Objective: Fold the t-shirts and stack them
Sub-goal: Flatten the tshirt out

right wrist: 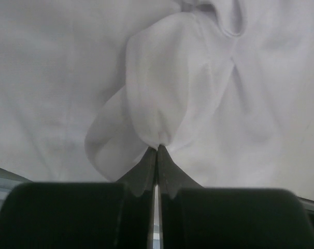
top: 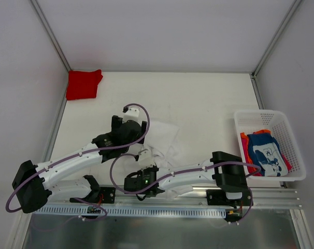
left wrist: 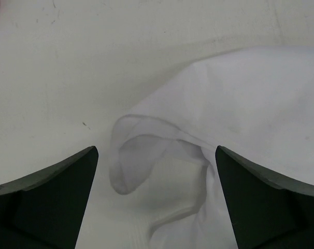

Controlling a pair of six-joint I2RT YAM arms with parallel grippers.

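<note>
- My right gripper (right wrist: pixel 157 148) is clamped tight on a pinched-up fold of the white t-shirt (right wrist: pixel 58 67). The cloth bunches right at the tips and fans out from there. I'd say the pinch is there so I can drag or lift that edge to spread the thing flat.
- My left gripper (left wrist: pixel 156 153) is wide open, nothing in it. It hangs well above a floppy looped edge of the same tee, which lies below the two fingers. It looks like a sleeve or a hem opening, honestly can't tell which. My guess is it's lined up to take a second corner.
- The white tee lies crumpled on the table (top: pixel 209 98), in between my two arms and partly hidden under them, near the front edge.
- Its long axis runs roughly front to back from the top camera, leaning a bit to the right at the far end. Which end is the collar I can't make out, it's too rumpled.
- Further out, the red t-shirt (top: pixel 83 84) sits folded in the far left corner, well apart from everything. I'm guessing that's the stack spot.
- Over on the right, the basket (top: pixel 260 113) holds the blue t-shirt (top: pixel 266 150) on top of the orange-red t-shirt (top: pixel 244 142), neither of them folded yet.
</note>
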